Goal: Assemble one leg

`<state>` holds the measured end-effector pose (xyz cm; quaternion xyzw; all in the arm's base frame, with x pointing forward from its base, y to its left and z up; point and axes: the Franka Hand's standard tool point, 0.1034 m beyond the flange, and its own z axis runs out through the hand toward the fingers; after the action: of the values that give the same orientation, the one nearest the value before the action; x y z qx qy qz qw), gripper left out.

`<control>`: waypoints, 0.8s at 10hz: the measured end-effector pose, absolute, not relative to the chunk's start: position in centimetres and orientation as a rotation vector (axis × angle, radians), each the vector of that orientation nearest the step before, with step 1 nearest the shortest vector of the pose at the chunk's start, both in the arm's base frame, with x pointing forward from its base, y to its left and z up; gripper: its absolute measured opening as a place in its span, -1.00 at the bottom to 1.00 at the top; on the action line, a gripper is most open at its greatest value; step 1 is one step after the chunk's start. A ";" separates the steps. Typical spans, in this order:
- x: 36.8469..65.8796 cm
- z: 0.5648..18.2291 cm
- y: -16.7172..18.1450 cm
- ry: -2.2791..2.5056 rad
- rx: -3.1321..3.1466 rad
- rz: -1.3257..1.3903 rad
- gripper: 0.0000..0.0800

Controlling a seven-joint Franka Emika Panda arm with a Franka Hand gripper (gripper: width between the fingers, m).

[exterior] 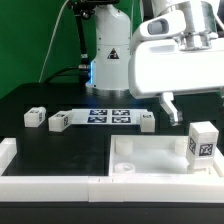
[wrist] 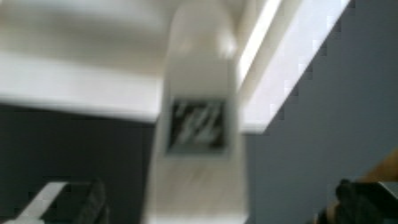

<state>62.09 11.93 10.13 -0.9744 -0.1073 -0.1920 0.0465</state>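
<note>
A white leg (exterior: pixel 203 143) with a black-and-white tag stands upright on the right end of the large white tray-like piece (exterior: pixel 150 158). My gripper (exterior: pixel 196 106) hangs just above it, jaws apart; one finger (exterior: pixel 169 108) shows towards the exterior view's left of the leg. In the wrist view the blurred leg (wrist: pixel 196 130) runs between my two dark fingertips (wrist: pixel 68 205), with a gap on each side; my gripper (wrist: pixel 217 205) is open and touches nothing. Three more legs lie on the black table: two at the left (exterior: pixel 35 117) (exterior: pixel 58 121) and one near the middle (exterior: pixel 146 121).
The marker board (exterior: pixel 105 115) lies flat behind the tray-like piece. A white raised wall (exterior: pixel 20 172) runs along the front left. The robot base (exterior: pixel 108 60) stands at the back.
</note>
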 end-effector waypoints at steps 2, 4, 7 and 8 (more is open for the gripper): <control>61.9 9.6 11.4 -0.317 -2.997 -0.343 0.62; 61.9 9.9 10.9 -0.339 -2.995 -0.032 0.62; 61.1 10.0 11.3 -0.363 -2.959 0.362 0.62; 61.9 9.9 11.3 -0.361 -2.966 0.314 0.62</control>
<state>61.92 11.33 9.92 -0.9849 -0.1198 0.1043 0.0686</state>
